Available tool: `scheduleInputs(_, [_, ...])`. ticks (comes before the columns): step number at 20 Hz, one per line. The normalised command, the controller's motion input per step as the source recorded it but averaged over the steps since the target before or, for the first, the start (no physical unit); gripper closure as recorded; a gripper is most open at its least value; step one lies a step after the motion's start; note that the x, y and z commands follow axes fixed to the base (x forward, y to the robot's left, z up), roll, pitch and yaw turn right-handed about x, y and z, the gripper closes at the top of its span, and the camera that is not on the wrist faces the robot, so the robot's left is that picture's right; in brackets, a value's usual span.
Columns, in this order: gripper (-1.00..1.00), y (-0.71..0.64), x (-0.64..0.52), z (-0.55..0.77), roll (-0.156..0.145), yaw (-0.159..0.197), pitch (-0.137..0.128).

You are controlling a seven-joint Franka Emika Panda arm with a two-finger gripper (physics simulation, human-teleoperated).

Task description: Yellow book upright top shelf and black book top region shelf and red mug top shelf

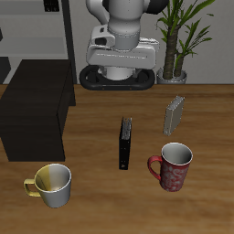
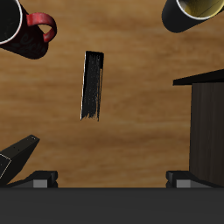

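- Black finger stubs of the gripper [image 2: 112, 180] sat well apart at the edge of the wrist view, so it read as spread wide and carrying nothing.
- The gripper hung high at the far side of the table [image 1: 101, 206], close to the robot base and well above every object. Judged as a start pose, with no grasp begun.
- The black book [image 2: 93, 85] sat almost straight under the camera, near mid-table. Its long axis ran near-to-far and its thin edge faced up. Probably the easiest first pick, since the open jaws could close across that thin width.
- The yellow book [image 1: 174, 115] stood upright farther back, apart from the black book. Already vertical, so it likely needed only a lift and no turning.
- The red mug [image 1: 174, 166] stood upright nearer the front edge, just in front of the yellow book, with its handle pointing towards the black book. Rim or handle grasp looked possible.
- The shelf [image 1: 37, 110] sat on the other side of the black book with a bare flat top. All three task things were still on the table and none was placed.
- The cream mug [image 1: 52, 185] stood near the front edge in front of the shelf. Not a task thing; a low carry could clip it.
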Motion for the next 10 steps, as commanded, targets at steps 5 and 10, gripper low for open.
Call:
scheduleInputs(5, [-1.0, 0.07, -0.04, -0.06, -0.026, -0.044, -0.023])
scheduleInputs(10, [-1.0, 0.39, -0.47, 0.05, -0.075, -0.017, -0.125])
